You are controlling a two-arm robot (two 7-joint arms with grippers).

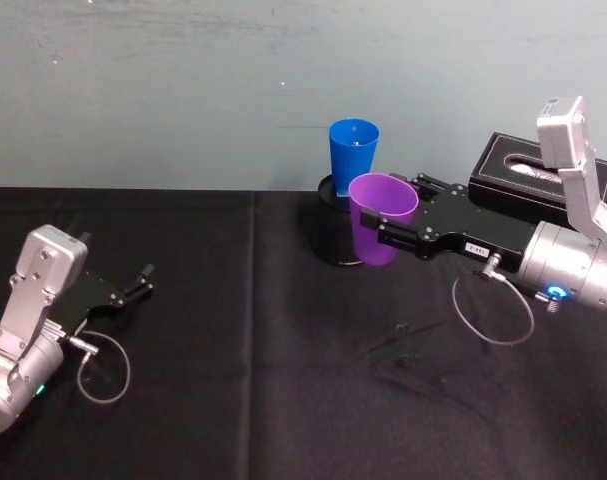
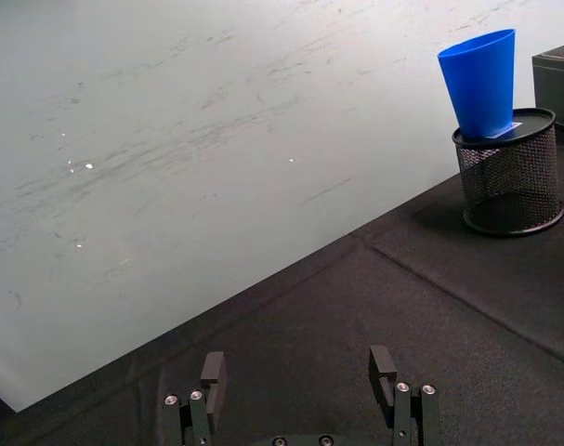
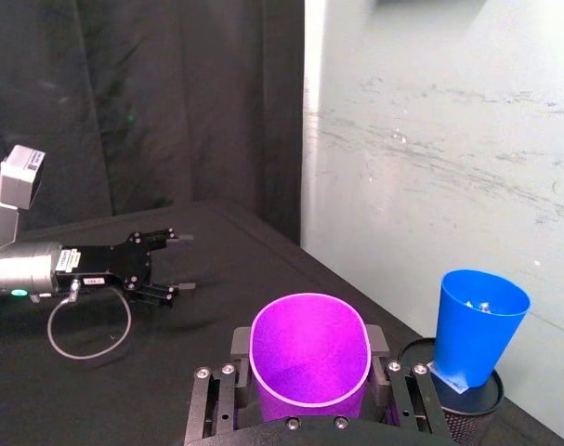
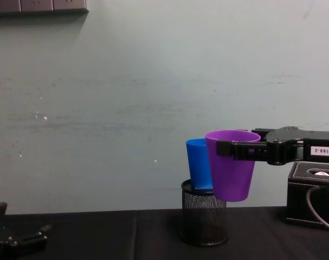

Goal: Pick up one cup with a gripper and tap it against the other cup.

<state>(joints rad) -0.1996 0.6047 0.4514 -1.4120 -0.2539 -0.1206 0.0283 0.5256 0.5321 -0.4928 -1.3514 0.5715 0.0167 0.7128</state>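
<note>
**Purple cup held aloft just short of the blue one**

Nearest, at the lower left of the head view, the left gripper [image 1: 140, 283] lies low over the black cloth [image 1: 233, 390]. Its fingers stand apart with nothing between them, which its own wrist camera confirms [image 2: 298, 372]. The chest view catches it in the bottom left corner [image 4: 18, 238]. A thin cable loop [image 1: 103, 368] curls beside its wrist.

Farther in, the right gripper [image 1: 393, 207] reaches from the right edge of the head view toward the centre. Its two fingers are clamped on either side of the purple cup [image 1: 368, 250], just under the rim. The cup is upright, mouth up, and lifted clear of the cloth. In the chest view it hangs right of centre [image 4: 232, 173], held by the right gripper [image 4: 237, 150], its base a little below the rim level of the mesh pen holder [image 4: 204, 222]. The right wrist view looks down into the cup's open mouth [image 3: 309, 348].

Behind it, the blue cup [image 1: 353, 150] stands on top of the mesh pen holder, upper centre in the head view. From the head and chest views the purple cup overlaps the blue one [image 4: 197, 162]. The right wrist view shows a gap between them, the blue cup [image 3: 477, 330] at lower right.

A black box [image 1: 523, 175] sits at the right edge, by the pale wall [image 1: 183, 90].
</note>
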